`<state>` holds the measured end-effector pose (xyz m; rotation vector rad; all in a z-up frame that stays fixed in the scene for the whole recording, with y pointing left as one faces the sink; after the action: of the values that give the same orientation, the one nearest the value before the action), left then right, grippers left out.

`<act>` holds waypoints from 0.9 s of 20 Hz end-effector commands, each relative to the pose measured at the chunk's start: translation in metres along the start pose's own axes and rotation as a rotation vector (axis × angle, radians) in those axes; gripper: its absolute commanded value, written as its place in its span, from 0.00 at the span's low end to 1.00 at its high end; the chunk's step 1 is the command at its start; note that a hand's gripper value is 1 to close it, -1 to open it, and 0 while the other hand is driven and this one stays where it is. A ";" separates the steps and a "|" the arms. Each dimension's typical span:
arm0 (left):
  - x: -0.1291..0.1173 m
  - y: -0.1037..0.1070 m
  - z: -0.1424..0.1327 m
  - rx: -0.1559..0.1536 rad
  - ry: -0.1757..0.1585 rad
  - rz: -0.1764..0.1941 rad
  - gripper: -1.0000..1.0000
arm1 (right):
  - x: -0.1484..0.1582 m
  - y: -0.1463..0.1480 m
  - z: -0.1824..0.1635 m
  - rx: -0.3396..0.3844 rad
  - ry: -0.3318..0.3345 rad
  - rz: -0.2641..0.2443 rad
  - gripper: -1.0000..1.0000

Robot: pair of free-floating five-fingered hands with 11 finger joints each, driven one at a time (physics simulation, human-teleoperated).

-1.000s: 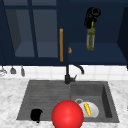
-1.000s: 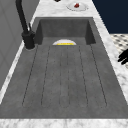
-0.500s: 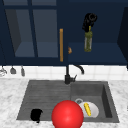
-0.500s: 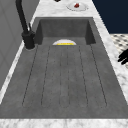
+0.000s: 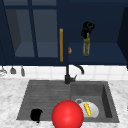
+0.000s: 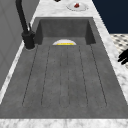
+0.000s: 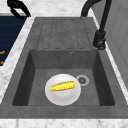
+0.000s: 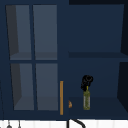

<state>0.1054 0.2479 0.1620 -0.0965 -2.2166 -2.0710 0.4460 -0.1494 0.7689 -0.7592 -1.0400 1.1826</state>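
My right hand (image 5: 87,28) is up in the open wall cabinet, curled round the top of a green glass bottle (image 5: 86,48). The bottle stands upright with its base at the lower shelf (image 5: 105,55). The upper view shows the same right hand (image 8: 86,82) over the bottle (image 8: 86,100). My left hand (image 5: 36,115) hovers low at the front left corner of the drainboard, fingers relaxed and holding nothing. It also shows as the hand (image 6: 123,56) at the counter edge and the hand (image 7: 17,7) at the far corner.
A white plate (image 7: 71,95) with a corn cob (image 7: 62,86) lies in the sink basin (image 7: 40,75) beside the drain. A big red ball (image 5: 67,115) is at the sink's front edge. The black faucet (image 5: 67,75) stands behind. The cabinet's glass door (image 5: 35,32) has a wooden handle (image 5: 61,45).
The right hand has come down and slightly left with the bottle, which now reaches the shelf. The left hand has stayed put.
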 end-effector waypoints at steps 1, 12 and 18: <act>0.000 0.000 0.000 0.000 0.000 0.000 0.50 | -0.006 0.007 -0.033 -0.025 -0.016 -0.009 1.00; 0.000 0.000 0.000 0.000 0.000 0.000 0.50 | -0.018 -0.027 -0.081 0.054 -0.038 -0.033 1.00; 0.000 0.000 0.000 0.000 0.000 0.000 0.50 | -0.007 -0.015 -0.049 -0.020 -0.036 -0.005 1.00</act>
<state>0.1054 0.2479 0.1620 -0.0965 -2.2166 -2.0710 0.5122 -0.1646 0.7630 -0.6905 -1.0234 1.1898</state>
